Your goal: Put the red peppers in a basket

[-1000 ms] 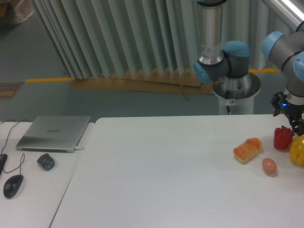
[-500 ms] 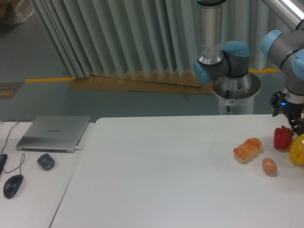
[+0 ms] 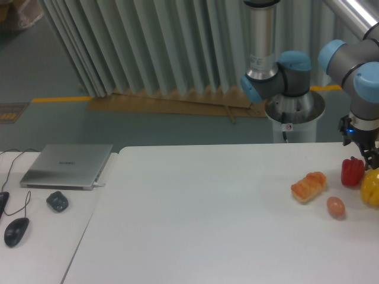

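The red pepper (image 3: 352,171) stands upright near the table's right edge, with its dark stem on top. My gripper (image 3: 369,157) hangs just behind and to the right of it, partly cut off by the frame's edge. Its dark fingers are above the table, behind the red pepper and the yellow pepper (image 3: 371,187). Whether they touch the red pepper is unclear, and I cannot make out if they are open or shut. No basket shows in this view.
A bread roll (image 3: 308,186) and a brownish egg (image 3: 336,206) lie left of the peppers. At the far left, a closed laptop (image 3: 67,165), a dark mouse (image 3: 16,231) and a small dark object (image 3: 57,201) sit on a second table.
The arm's upper joint has shifted slightly left. The gripper stays near the red pepper, and the objects on the table have not moved.
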{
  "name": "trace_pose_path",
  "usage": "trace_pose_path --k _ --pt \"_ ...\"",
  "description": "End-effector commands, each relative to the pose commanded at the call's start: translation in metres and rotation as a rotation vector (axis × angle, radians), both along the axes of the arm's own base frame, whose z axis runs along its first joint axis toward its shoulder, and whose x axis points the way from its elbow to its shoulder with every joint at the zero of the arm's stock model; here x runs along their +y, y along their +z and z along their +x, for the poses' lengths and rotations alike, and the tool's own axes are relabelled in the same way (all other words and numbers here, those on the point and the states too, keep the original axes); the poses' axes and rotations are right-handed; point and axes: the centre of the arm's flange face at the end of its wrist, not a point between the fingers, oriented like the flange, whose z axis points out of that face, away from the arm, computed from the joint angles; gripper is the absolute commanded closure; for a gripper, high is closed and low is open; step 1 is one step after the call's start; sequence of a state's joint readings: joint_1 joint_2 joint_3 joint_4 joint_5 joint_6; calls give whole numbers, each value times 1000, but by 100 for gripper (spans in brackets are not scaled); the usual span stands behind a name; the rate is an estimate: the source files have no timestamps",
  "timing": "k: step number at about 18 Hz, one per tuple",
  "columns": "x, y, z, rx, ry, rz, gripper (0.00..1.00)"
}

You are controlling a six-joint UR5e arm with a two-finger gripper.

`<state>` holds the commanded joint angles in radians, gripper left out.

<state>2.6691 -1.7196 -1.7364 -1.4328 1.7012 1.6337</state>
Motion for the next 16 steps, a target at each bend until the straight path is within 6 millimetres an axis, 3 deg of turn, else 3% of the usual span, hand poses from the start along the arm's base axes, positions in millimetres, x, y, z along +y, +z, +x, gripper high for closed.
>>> trace_pose_path --k 8,16 --pt "5 -26 -5 -41 14 -4 0" --pt "12 -39 -10 -61 7 -13 0"
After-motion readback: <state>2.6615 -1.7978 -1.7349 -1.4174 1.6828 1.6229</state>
